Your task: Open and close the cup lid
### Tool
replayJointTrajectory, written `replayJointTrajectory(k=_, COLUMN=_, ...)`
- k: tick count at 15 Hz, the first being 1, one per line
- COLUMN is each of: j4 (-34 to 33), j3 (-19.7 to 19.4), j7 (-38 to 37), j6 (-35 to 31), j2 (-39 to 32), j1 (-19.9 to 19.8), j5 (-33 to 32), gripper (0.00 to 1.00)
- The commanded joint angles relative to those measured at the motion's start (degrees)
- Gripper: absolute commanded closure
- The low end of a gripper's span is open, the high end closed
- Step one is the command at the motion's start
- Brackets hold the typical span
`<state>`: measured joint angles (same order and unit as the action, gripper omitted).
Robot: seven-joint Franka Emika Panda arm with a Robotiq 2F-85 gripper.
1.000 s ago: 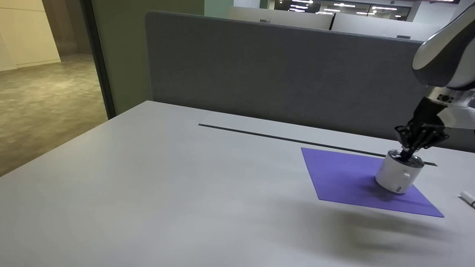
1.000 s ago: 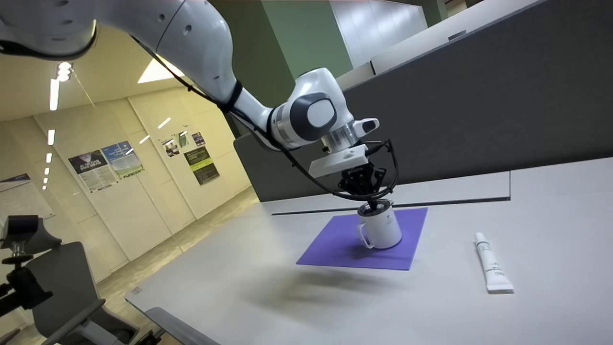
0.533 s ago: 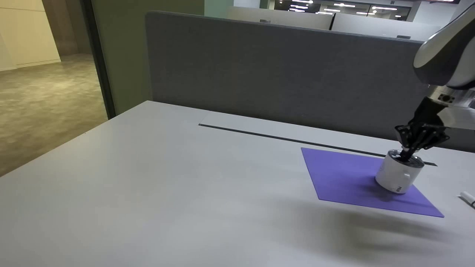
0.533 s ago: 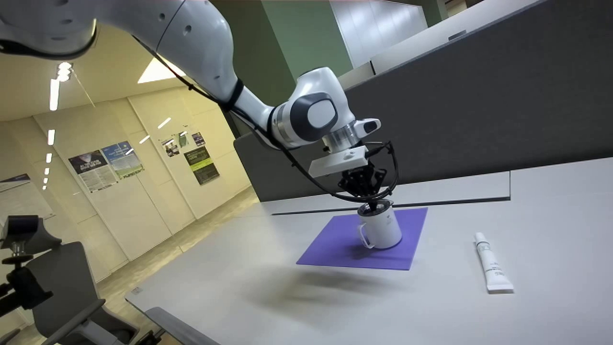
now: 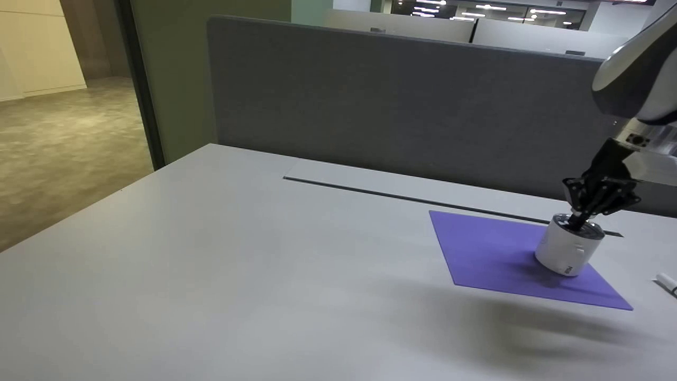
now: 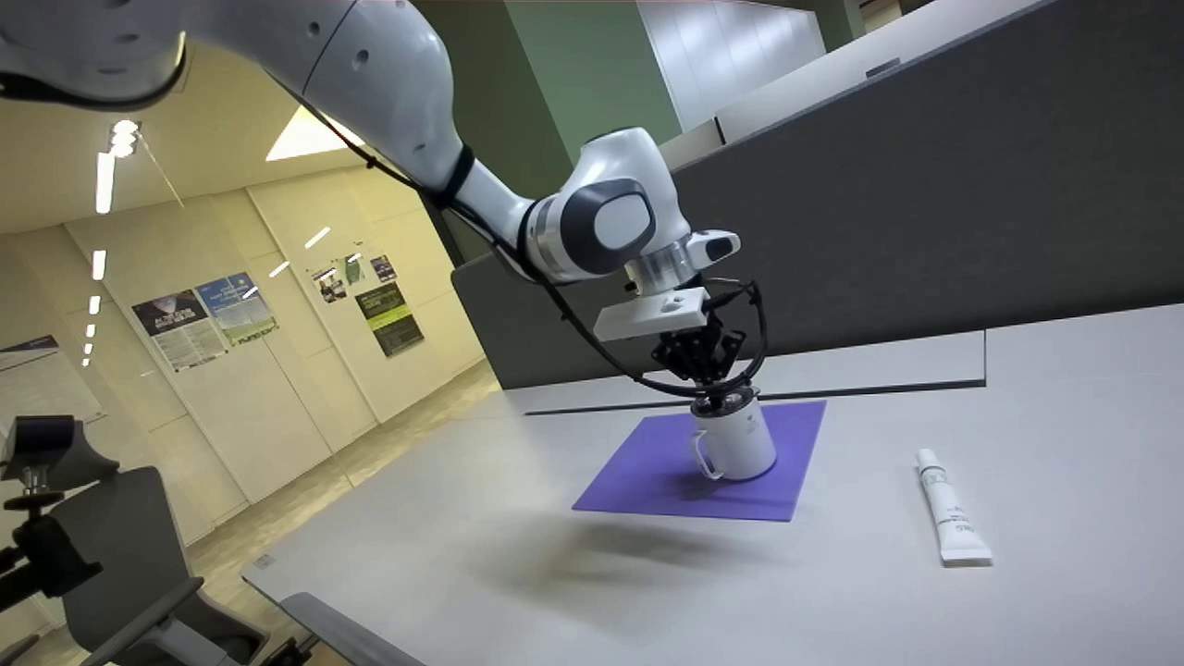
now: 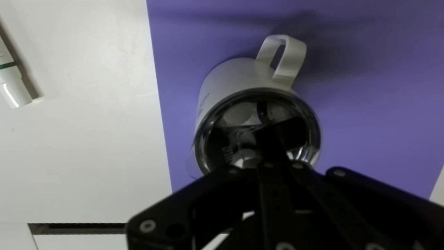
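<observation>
The white cup (image 5: 561, 255) stands upright on the purple mat (image 5: 478, 251); the cup also shows in an exterior view (image 6: 742, 450) and in the wrist view (image 7: 232, 77). Its handle (image 7: 293, 59) points to the top of the wrist view. The dark, glossy round lid (image 7: 239, 113) sits on the cup's top, inside a shiny rim. My gripper (image 7: 272, 142) is above the lid, its fingers together, tips down at the lid's upper face. The tips are dark against the lid, so I cannot tell whether they pinch a small part of it. The gripper also shows in both exterior views (image 5: 577, 223) (image 6: 716, 401).
A white tube (image 6: 953, 513) lies on the table beside the mat; its end shows in the wrist view (image 7: 14, 86). A grey partition (image 5: 396, 106) stands along the table's back. A dark slot (image 5: 402, 198) runs behind the mat. A black cable (image 6: 592, 338) hangs along the arm.
The wrist and forearm have shifted and tilted slightly, and the cable loop hangs a little lower. The fingertips stay at the lid. The cup has not visibly moved.
</observation>
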<state>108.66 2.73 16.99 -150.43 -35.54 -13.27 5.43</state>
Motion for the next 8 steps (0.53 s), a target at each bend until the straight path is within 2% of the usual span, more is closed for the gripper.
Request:
replayJointTrajectory(k=1, j4=-1.87, j3=0.93, j7=0.5, j6=1.95, j2=-1.48, j1=-1.1, j5=1.56, gripper=1.0)
replayJointTrajectory(k=8, j4=-2.57, j3=1.02, j7=0.56, j6=3.59, j2=-1.34, j1=-1.94, j5=3.48, gripper=1.0)
